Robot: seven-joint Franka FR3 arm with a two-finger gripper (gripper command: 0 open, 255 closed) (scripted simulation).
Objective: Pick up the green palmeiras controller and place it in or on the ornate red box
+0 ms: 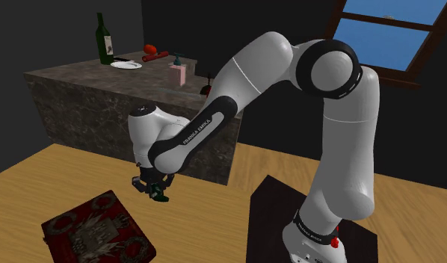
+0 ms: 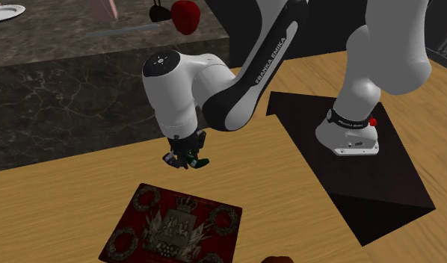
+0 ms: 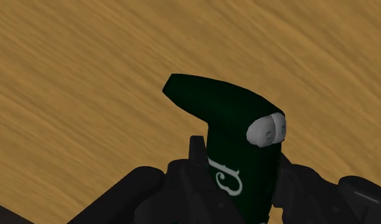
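Where the white arm bends down from its dark stand, the black gripper hangs above a wooden surface, its two fingers pressed onto a dark green controller — pinching its lower body, one finger at each side. In the wrist view, the controller rises from between the fingers: a curved dark green handle leans off to one side, a pale grey rounded button cluster sits close to the opposite finger, and a pale scroll mark shows on its face just above the grip. The controller is held in the air, clear of the wood. In the second exterior view, gripper and controller hover near the ornate red box — by the edge that faces the counter, not over its middle. The box lies flat on the wood, its lid patterned with grey wreaths and a crest. Behind the arm stands a dark stone counter bearing a green wine bottle and a white plate.
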